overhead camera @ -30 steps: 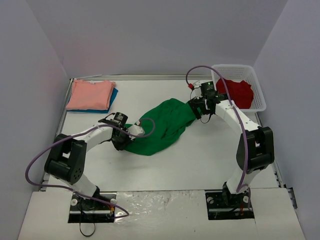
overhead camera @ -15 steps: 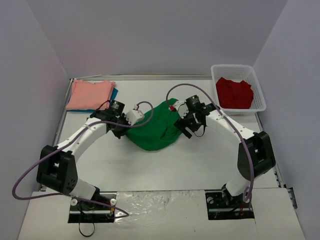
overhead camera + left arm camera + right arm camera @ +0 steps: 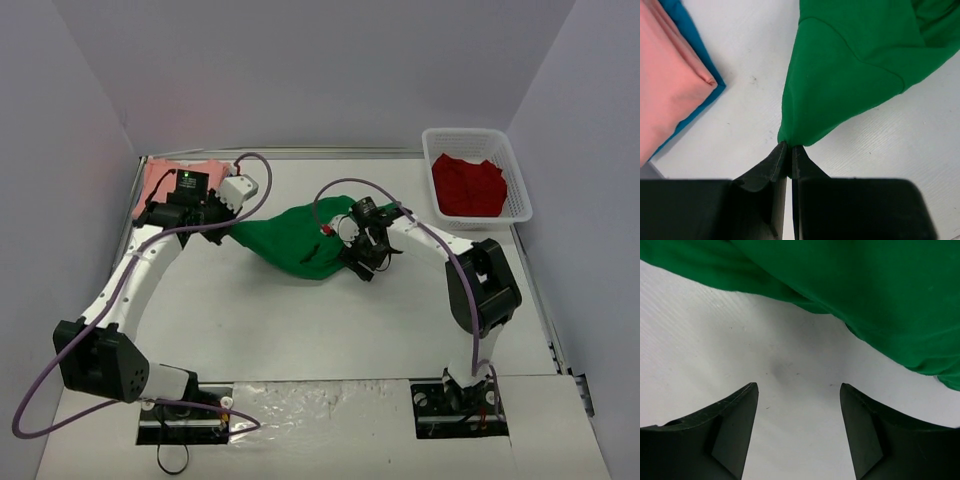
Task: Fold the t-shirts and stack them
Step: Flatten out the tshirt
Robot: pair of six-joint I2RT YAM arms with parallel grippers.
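A bright green t-shirt [image 3: 295,240] lies bunched in the middle of the table, stretched to a point at its left end. My left gripper [image 3: 230,229] is shut on that corner [image 3: 790,137], with the cloth [image 3: 850,65] fanning out beyond the tips. My right gripper [image 3: 358,264] hovers at the shirt's near right edge. It is open over bare table [image 3: 799,390], with the green cloth [image 3: 865,290] just past its fingertips. A folded salmon-pink shirt [image 3: 665,90] rests on a teal-blue one [image 3: 692,42] at the back left. A red shirt [image 3: 468,185] lies in the basket.
The white mesh basket [image 3: 475,133] stands at the back right corner. The folded pink stack [image 3: 152,182] is partly hidden by my left arm, close to the left wall. White walls close in the table on three sides.
My left gripper closed on the green shirt's corner and dragged it back and left toward the folded stack. My right arm swung left along the shirt, and its jaws narrowed.
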